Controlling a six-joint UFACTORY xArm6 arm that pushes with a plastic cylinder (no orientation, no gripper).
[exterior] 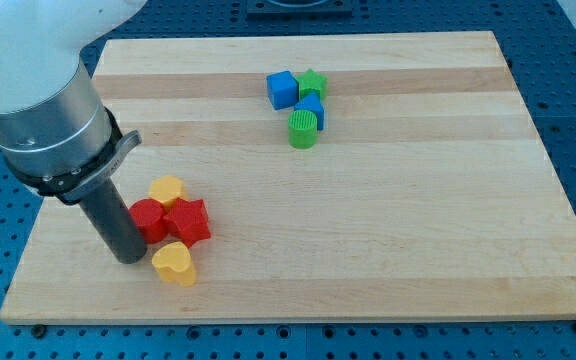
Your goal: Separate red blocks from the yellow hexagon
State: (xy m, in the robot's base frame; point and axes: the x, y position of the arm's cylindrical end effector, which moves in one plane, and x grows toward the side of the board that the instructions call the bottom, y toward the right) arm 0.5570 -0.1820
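- The yellow hexagon (167, 189) is a small, bright yellow block with flat sides. It sits near the tabletop's (388, 240) bottom left corner.
- Two red blocks lie just below it. The red cylinder (148, 219) is round on top and touches the hexagon. The red star (189, 222) has little points and sits right beside the cylinder, touching it.
- A yellow heart (174, 263) lies just under the red ones, closer to the bottom edge.
- The end effector is only a dark rod, so it has nothing to spread or squeeze. My tip (128, 257) is down on the wood, just left of the red cylinder and the yellow heart.
- Far away, near the top edge, four more blocks huddle: a blue cube (281, 89), a green star (313, 83), another blue block (312, 108) and a green cylinder (304, 129).
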